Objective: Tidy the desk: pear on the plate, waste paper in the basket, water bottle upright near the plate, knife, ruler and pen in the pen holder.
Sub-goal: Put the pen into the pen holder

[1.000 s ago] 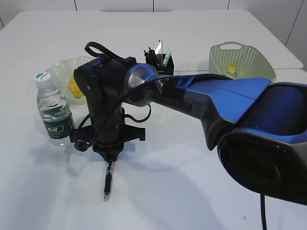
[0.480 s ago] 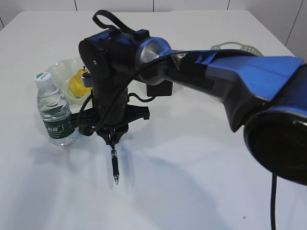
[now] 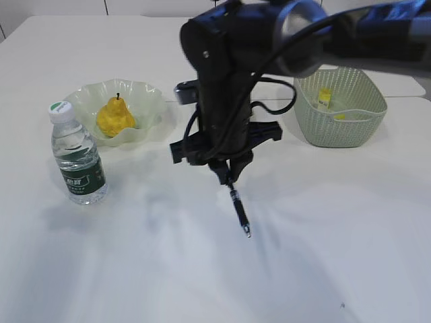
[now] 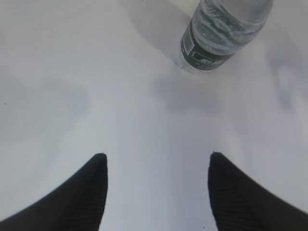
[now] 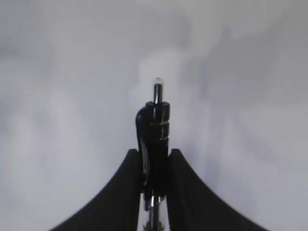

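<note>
The pear (image 3: 115, 116) already lies on the plate (image 3: 149, 95) and the water bottle (image 3: 76, 154) stands beside it, toward the desk's left edge. The right claw (image 3: 229, 176) grasps the pen (image 3: 240, 211) above the desk; the left claw (image 4: 157, 168) is released, empty.

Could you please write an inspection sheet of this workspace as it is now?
Surface: white desk, bare in front.
Job's things: pear on the plate; water bottle upright beside the plate; pen hanging from the right claw, tip down; basket holding small yellow scraps; pen holder, ruler, knife not seen.
Clutter: nothing seen.
Grippers: right claw shut on the pen; left claw open, empty.
Cables: black cable looping at the right arm's wrist.
Surroundings: white panelled wall.
</note>
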`<state>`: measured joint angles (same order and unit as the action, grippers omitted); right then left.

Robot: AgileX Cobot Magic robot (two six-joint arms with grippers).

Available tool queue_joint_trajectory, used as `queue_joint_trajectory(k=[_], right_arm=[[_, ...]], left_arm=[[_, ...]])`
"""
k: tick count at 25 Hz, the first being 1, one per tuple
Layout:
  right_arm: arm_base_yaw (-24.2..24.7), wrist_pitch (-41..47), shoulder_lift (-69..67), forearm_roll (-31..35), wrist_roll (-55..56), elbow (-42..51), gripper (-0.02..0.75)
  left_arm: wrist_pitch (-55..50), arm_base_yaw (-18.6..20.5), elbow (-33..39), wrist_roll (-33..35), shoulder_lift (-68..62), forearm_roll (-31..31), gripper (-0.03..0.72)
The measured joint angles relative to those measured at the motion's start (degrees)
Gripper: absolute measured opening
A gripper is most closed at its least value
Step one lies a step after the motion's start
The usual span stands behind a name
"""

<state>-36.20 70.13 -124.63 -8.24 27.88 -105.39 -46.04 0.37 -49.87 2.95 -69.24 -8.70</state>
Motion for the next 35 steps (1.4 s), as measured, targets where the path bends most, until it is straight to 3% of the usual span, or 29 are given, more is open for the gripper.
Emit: queue_joint_trajectory(k=[9, 14, 24, 35], right_arm=[[7.8, -0.4, 13.0, -0.6, -4.3, 17.6, 0.099], [8.5, -8.3, 19.7, -0.1, -4.8, 29.6, 0.097], [9.1, -27.7, 22.5, -0.5, -6.3, 31.6, 0.097], [10.2, -55.5, 21.6, -10.7, -6.3, 31.6, 0.097]], left_arm=[[0.0, 0.0, 0.0, 0.0, 0.0, -0.1, 0.465], [0.0, 0.0, 0.0, 0.0, 0.0, -0.2, 0.465], [0.0, 0.0, 0.0, 0.0, 0.0, -0.4, 0.465], [0.0, 0.0, 0.0, 0.0, 0.0, -0.4, 0.465]])
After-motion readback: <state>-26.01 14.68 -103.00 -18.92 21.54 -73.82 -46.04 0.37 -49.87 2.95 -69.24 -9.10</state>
